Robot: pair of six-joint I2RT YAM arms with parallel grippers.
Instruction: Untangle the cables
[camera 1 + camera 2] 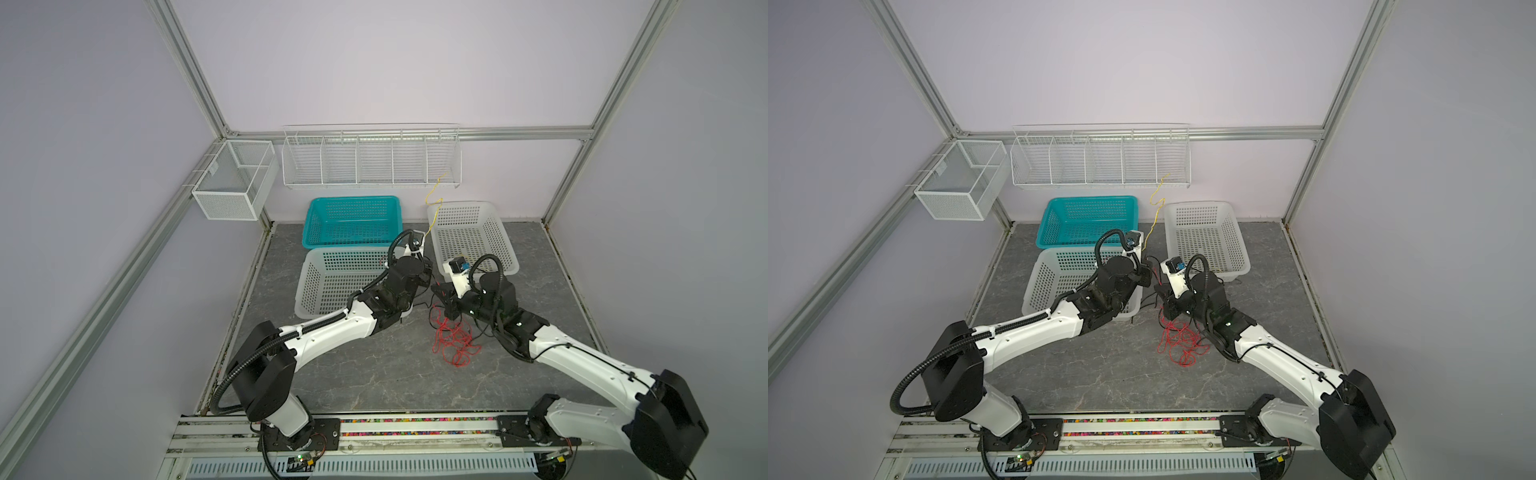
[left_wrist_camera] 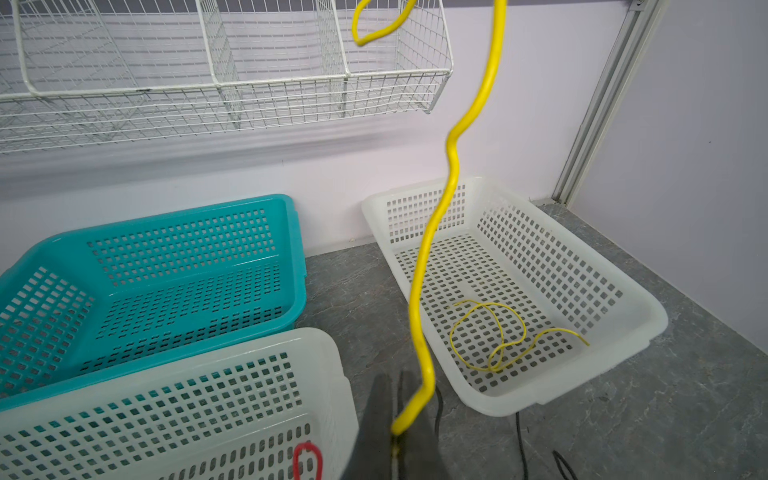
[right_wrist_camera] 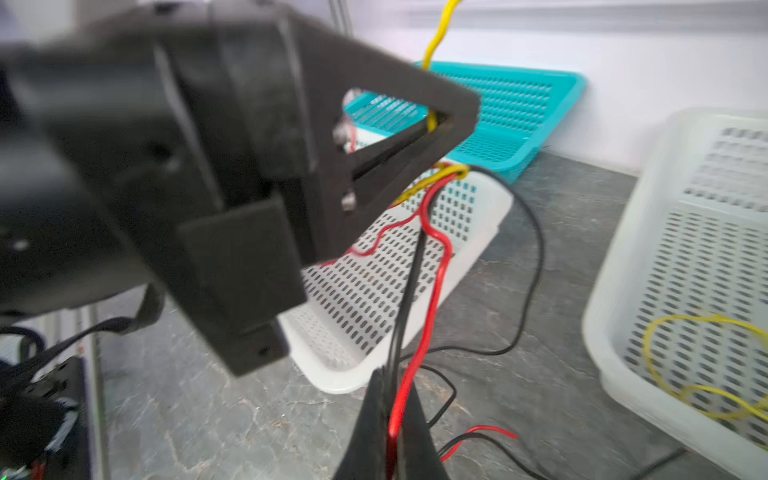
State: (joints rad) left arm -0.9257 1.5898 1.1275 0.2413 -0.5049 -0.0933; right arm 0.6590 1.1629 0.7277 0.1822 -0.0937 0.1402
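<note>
My left gripper (image 2: 395, 384) is shut on the end of a yellow cable (image 2: 432, 232), which rises from the jaws in a crooked line. Both top views show this yellow cable (image 1: 434, 208) (image 1: 1156, 208) standing up between the baskets. My right gripper (image 3: 392, 399) is shut on a red cable (image 3: 432, 299), with a black cable (image 3: 409, 291) running into the jaws beside it. Red, black and yellow strands meet in a knot (image 3: 453, 170) just under the left gripper (image 3: 457, 120). The two grippers (image 1: 426, 270) (image 1: 436, 289) are close together above a red and black tangle (image 1: 455, 345) lying on the table.
A second yellow cable (image 2: 490, 336) lies coiled in the right white basket (image 1: 503, 232). A red loop (image 2: 307, 459) shows in the near white basket (image 1: 307, 282), with the teal basket (image 1: 353, 201) behind it. A wire rack (image 1: 370, 158) and a mesh box (image 1: 232, 187) hang on the walls.
</note>
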